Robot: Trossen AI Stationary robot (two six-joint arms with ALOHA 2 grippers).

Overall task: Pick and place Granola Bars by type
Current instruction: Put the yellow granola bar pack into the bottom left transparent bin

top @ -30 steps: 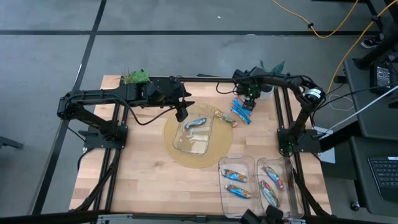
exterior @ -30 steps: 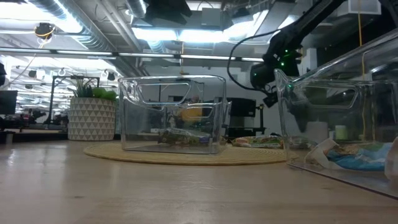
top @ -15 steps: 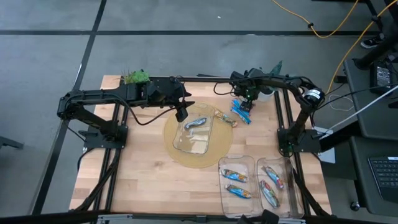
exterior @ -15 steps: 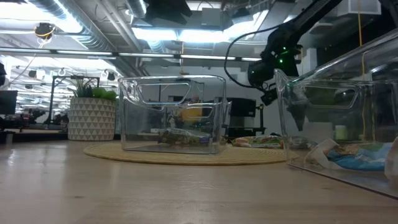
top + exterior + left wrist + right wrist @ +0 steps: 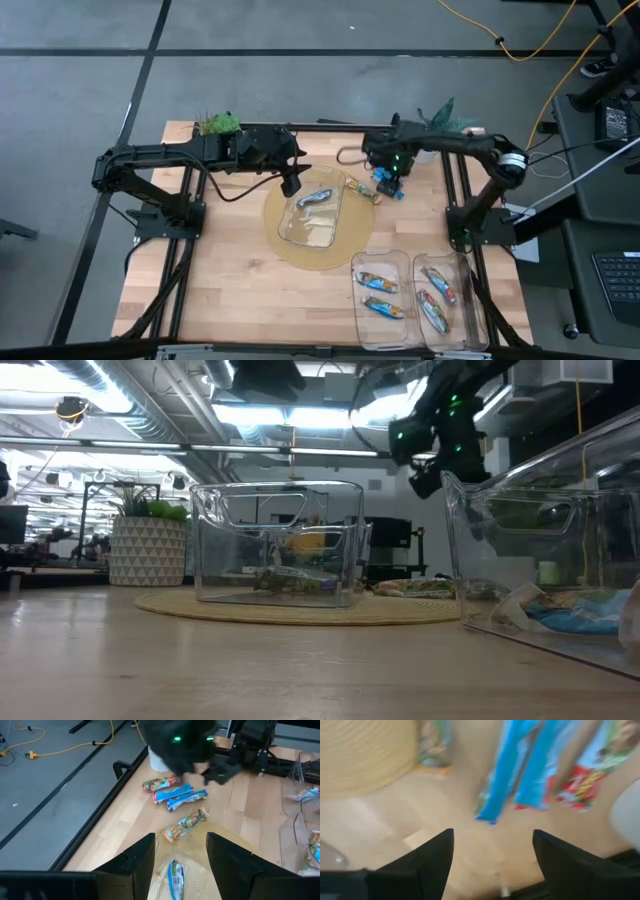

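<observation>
Wooden table [image 5: 220, 270] holds three clear bins [image 5: 318, 212] and nine granola bars [image 5: 186, 799].

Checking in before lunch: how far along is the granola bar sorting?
Done: bars already lie in the two front bins and one in the bin on the round mat. In hand: the right end effector, open and empty, hovers over the loose bars. Left: those four.
</observation>
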